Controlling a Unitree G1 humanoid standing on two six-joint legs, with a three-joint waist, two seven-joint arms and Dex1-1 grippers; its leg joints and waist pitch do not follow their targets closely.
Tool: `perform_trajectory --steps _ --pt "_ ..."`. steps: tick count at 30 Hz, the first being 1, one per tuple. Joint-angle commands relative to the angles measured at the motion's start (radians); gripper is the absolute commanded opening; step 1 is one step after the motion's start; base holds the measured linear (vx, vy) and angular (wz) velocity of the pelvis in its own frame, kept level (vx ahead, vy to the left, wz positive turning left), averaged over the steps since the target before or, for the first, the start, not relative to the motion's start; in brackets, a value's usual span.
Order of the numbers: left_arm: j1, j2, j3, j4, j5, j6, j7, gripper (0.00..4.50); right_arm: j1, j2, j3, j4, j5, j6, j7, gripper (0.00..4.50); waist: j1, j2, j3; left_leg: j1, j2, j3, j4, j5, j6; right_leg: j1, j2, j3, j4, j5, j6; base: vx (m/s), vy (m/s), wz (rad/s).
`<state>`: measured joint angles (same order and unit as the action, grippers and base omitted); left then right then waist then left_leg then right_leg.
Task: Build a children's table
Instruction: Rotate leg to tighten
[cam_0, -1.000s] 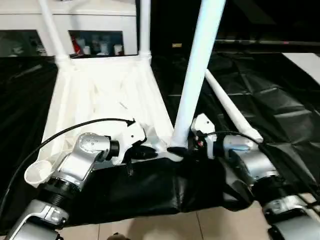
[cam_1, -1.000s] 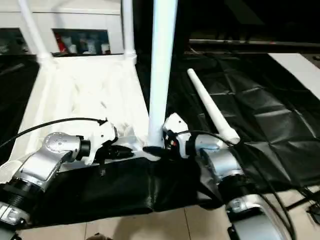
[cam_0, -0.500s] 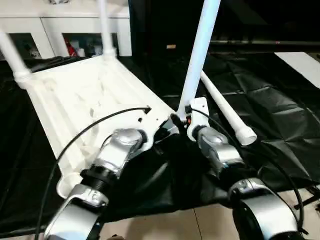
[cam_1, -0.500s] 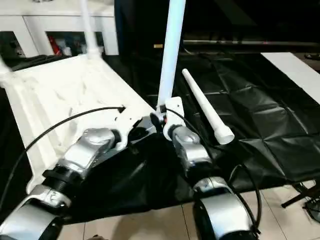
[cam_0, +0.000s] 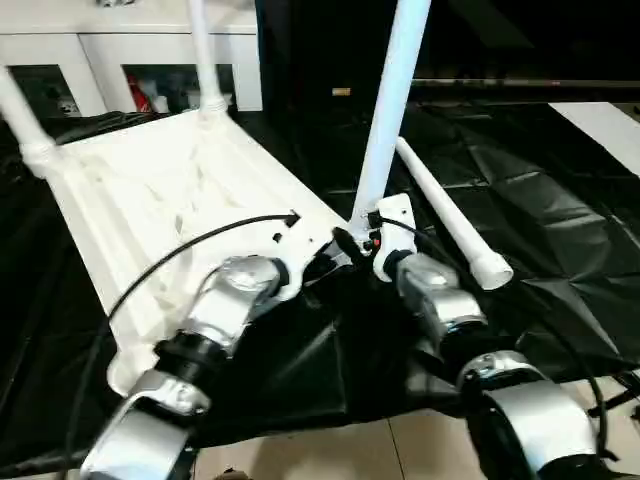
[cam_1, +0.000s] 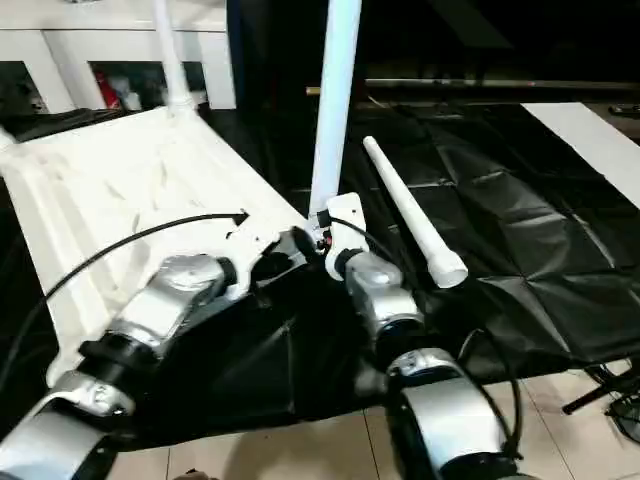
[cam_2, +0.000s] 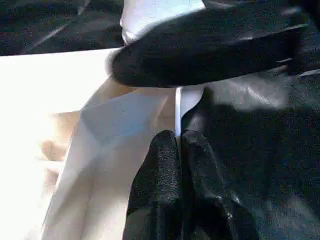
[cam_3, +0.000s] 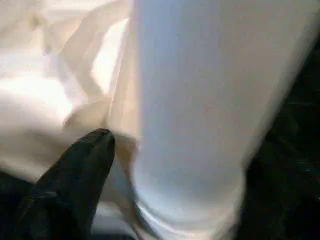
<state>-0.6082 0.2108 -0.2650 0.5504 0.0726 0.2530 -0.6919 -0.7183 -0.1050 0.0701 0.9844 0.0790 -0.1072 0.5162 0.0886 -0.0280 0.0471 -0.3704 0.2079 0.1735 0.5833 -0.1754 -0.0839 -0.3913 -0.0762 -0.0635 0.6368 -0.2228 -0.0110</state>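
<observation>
The children's table top (cam_0: 150, 200) lies upside down on the black cover, its ribs facing up. Two white legs (cam_0: 205, 60) stand in its far corner sockets. A third leg (cam_0: 392, 110) stands upright in the near right corner. One more leg (cam_0: 450, 215) lies loose on the cover to the right. My right gripper (cam_0: 350, 238) is at the base of the upright leg, open, with one finger (cam_3: 85, 165) just clear of the tube. My left gripper (cam_0: 320, 262) is shut beside it, its fingertips (cam_2: 167, 160) against the top's white edge.
A white cabinet (cam_0: 120, 40) stands behind the table. The crinkled black cover (cam_0: 560, 200) spreads to the right, with a white sheet (cam_0: 610, 120) at its far right. Tiled floor (cam_0: 400, 450) shows below the near edge. A black cable (cam_0: 180, 250) arcs over my left forearm.
The table top has turned and shifted since the oldest frames. Both grippers stay at the base of the upright leg, which still stands in its socket.
</observation>
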Motion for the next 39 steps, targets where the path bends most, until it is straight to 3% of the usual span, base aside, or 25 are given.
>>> perform_trajectory --steps 1,6,7,12,15,18,19,20,35,37,39 --pt "0.034 0.021 -0.002 -0.052 -0.049 -0.068 -0.084 0.0 0.052 -0.065 0.045 -0.086 -0.011 -0.025 0.165 4.29 0.007 -0.009 -0.061 0.005 0.024 0.001 -0.057 -0.111 0.072 0.055 -0.065 0.045 -0.071 0.006 -0.21 0.0 0.0 0.0" --pt "0.066 0.075 -0.032 -0.107 -0.076 -0.088 -0.222 0.0 0.105 -0.143 0.074 -0.177 0.001 -0.022 0.333 4.29 0.006 -0.005 -0.061 0.006 0.024 0.001 -0.057 -0.123 0.078 0.052 -0.063 0.046 -0.071 -0.004 -0.228 0.0 0.0 0.0" --pt "0.089 0.11 -0.049 -0.149 -0.101 -0.087 -0.313 0.0 0.126 -0.177 0.088 -0.231 0.018 0.003 0.415 4.29 0.005 -0.003 -0.06 0.006 0.023 0.001 -0.058 -0.13 0.077 0.05 -0.061 0.046 -0.072 -0.013 -0.231 0.0 0.0 0.0" --pt "0.113 0.146 -0.061 -0.205 -0.129 -0.067 -0.404 0.0 0.147 -0.207 0.1 -0.289 0.034 0.03 0.488 4.29 0.011 0.0 -0.059 0.01 0.029 0.001 -0.061 -0.137 0.073 0.046 -0.061 0.046 -0.071 -0.015 -0.24 0.0 0.0 0.0" --pt "0.122 0.157 -0.062 -0.228 -0.14 -0.058 -0.429 0.0 0.154 -0.214 0.111 -0.3 0.024 0.035 0.517 4.29 0.014 -0.005 -0.059 0.01 0.028 0.001 -0.061 -0.138 0.065 0.046 -0.062 0.046 -0.07 -0.02 -0.243 0.0 0.0 0.0" --pt "0.123 0.159 -0.06 -0.228 -0.137 -0.057 -0.428 0.0 0.158 -0.212 0.112 -0.304 0.025 0.042 0.528 4.29 0.015 -0.004 -0.059 0.01 0.027 0.001 -0.06 -0.136 0.063 0.046 -0.062 0.047 -0.071 -0.025 -0.237 0.0 0.0 0.0" --pt "0.125 0.162 -0.057 -0.231 -0.136 -0.054 -0.429 0.0 0.16 -0.207 0.108 -0.31 0.032 0.056 0.531 3.97 0.016 -0.011 -0.059 0.009 0.026 0.002 -0.06 -0.128 0.063 0.048 -0.062 0.047 -0.07 -0.018 -0.232 0.0 0.0 0.0" --pt "0.126 0.162 -0.056 -0.232 -0.136 -0.054 -0.429 0.0 0.159 -0.205 0.107 -0.311 0.034 0.06 0.532 3.97 0.017 -0.011 -0.06 0.008 0.026 0.001 -0.06 -0.122 0.064 0.049 -0.062 0.047 -0.069 -0.015 -0.231 0.0 0.0 0.0" --pt "0.132 0.172 -0.051 -0.243 -0.136 -0.037 -0.439 0.0 0.161 -0.189 0.099 -0.312 0.038 0.084 0.525 2.79 0.015 -0.008 -0.061 0.008 0.025 0.001 -0.058 -0.107 0.064 0.049 -0.062 0.046 -0.066 0.004 -0.235 0.0 0.0 0.0" --pt "0.126 0.159 -0.039 -0.228 -0.132 -0.03 -0.407 0.0 0.15 -0.169 0.08 -0.273 0.029 0.081 0.449 2.76 0.012 -0.005 -0.061 0.009 0.025 0.001 -0.059 -0.106 0.059 0.048 -0.061 0.046 -0.066 0.006 -0.238 0.0 0.0 0.0" --pt "0.092 0.111 -0.008 -0.152 -0.097 -0.01 -0.27 0.0 0.116 -0.11 0.022 -0.169 0.024 0.082 0.252 2.75 0.005 -0.005 -0.058 0.008 0.024 0.001 -0.061 -0.125 0.043 0.046 -0.062 0.047 -0.068 -0.019 -0.239 0.0 0.0 0.0"
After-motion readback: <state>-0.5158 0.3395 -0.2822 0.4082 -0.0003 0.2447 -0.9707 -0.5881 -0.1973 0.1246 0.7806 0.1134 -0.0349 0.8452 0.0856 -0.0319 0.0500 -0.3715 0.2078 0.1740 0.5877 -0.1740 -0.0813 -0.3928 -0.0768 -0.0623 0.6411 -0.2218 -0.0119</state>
